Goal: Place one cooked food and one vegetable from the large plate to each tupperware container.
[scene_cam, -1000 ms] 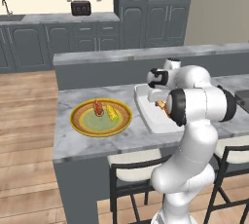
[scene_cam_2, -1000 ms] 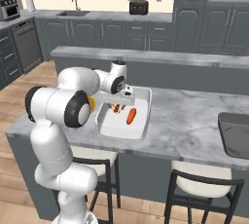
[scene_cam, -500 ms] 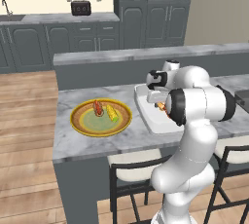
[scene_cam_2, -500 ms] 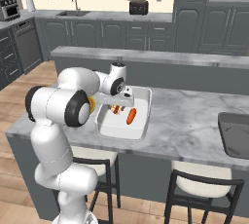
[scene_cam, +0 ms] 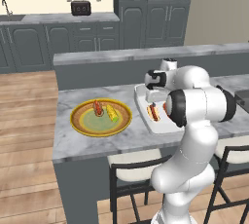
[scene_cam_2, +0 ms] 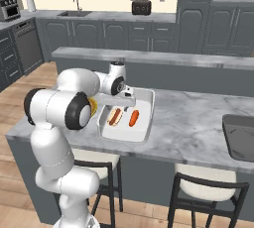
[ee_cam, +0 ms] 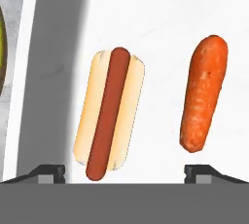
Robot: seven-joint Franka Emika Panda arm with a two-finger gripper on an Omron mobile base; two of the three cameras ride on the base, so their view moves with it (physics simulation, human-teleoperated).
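White tray (scene_cam_2: 144, 104) is sitting on the marble counter (scene_cam_2: 198, 128), holding a hot dog (ee_cam: 109, 112) and a carrot (ee_cam: 203, 92) lying side by side, apart, both flat on the tray floor. Gripper (ee_cam: 124, 170) is hovering above the tray with jaws spread wide, nothing between them; hot dog is lying nearer one fingertip (ee_cam: 48, 172), carrot nearer the other. Plate (scene_cam: 80, 123) is resting on the counter just beside the tray, carrying a reddish food item (scene_cam: 97, 107) and a yellow corn-like piece (scene_cam: 113, 113) close together. Dark tray (scene_cam_2: 240, 140) is sitting well apart at the far counter end. Stools (scene_cam_2: 211, 187) are standing under the counter.
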